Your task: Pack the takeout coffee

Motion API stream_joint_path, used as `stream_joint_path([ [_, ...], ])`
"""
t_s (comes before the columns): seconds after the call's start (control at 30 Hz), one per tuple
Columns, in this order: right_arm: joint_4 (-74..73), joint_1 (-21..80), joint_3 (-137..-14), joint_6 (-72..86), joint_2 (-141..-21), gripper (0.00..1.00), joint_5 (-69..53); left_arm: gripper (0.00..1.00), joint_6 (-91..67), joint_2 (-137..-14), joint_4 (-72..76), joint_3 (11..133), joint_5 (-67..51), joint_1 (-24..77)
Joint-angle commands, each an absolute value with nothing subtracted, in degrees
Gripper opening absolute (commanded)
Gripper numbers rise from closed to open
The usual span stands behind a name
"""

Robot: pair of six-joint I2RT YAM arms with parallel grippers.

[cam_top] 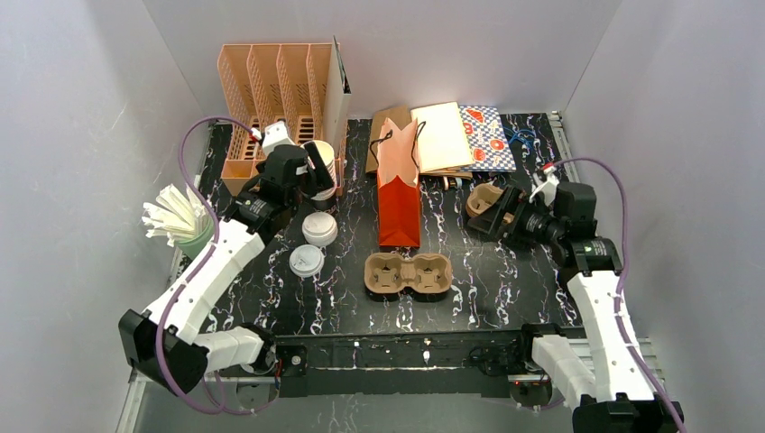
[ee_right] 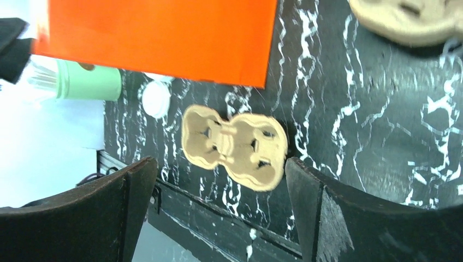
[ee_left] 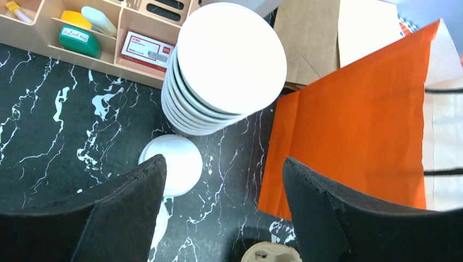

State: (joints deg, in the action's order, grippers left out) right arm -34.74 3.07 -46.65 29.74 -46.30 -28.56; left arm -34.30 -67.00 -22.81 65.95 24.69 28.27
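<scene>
No dark green cup shows in any view; the takeout coffee is hidden or out of view. My left gripper [cam_top: 313,173] [ee_left: 224,218] is open and empty. It hangs above a stack of lidless white cups [ee_left: 229,60] beside the organiser. A round white lid [cam_top: 319,228] [ee_left: 177,158] lies just below it; I cannot tell whether a cup is under it. A two-hole cardboard carrier [cam_top: 408,273] [ee_right: 235,146] lies empty at the front centre. My right gripper [cam_top: 481,216] [ee_right: 218,213] is open and empty, held above the table to the right of the orange bag [cam_top: 398,194].
A second white lid [cam_top: 306,261] lies near the first. A peach organiser [cam_top: 271,99] stands back left. A light green cup of white sticks [cam_top: 191,234] stands at the left edge. Another cardboard carrier [cam_top: 487,194] and flat paper bags [cam_top: 447,135] lie back right.
</scene>
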Motion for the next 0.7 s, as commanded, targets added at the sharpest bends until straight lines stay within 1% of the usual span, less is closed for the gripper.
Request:
stream_joint_path([
  [0.0, -35.6, 3.1, -56.1, 27.5, -48.3, 0.96, -28.6, 0.73, -36.1, -68.6, -24.3, 70.1, 27.7, 27.1],
  [0.07, -36.1, 3.1, -58.2, 26.8, -48.9, 0.95, -27.7, 0.72, -36.0, -68.9, -23.5, 70.4, 26.9, 27.1],
  [0.2, -36.1, 3.1, -58.8, 25.6, -50.2, 0.90, -28.4, 0.70, -35.1, -68.3, -23.3, 70.4, 25.8, 27.1],
  [0.3, -37.5, 3.1, -58.1, 24.6, -52.4, 0.85, -31.4, 0.71, -33.7, -66.9, -23.4, 70.3, 25.6, 27.1],
  [0.4, -37.6, 3.7, -56.8, 24.8, -52.2, 0.84, -31.8, 0.70, -31.4, -65.7, -23.5, 71.0, 23.6, 27.1],
  [0.47, -36.6, 5.4, -55.1, 26.3, -50.7, 0.83, -29.8, 0.70, -29.5, -65.2, -23.1, 71.1, 19.5, 27.1],
  [0.53, -35.1, 9.5, -51.9, 28.7, -49.3, 0.80, -27.0, 0.71, -27.7, -65.1, -22.9, 71.0, 13.6, 27.1],
  [0.57, -34.3, 12.7, -50.0, 30.3, -48.8, 0.79, -24.6, 0.72, -27.0, -65.3, -22.9, 71.0, 10.0, 27.1],
  [0.6, -33.9, 16.4, -48.5, 32.4, -48.6, 0.79, -19.7, 0.75, -26.3, -65.3, -22.8, 70.8, 7.5, 27.1],
  [0.67, -32.4, 26.4, -45.3, 37.3, -48.7, 0.83, -12.0, 0.81, -25.1, -64.4, -21.5, 69.7, 3.5, 27.1],
])
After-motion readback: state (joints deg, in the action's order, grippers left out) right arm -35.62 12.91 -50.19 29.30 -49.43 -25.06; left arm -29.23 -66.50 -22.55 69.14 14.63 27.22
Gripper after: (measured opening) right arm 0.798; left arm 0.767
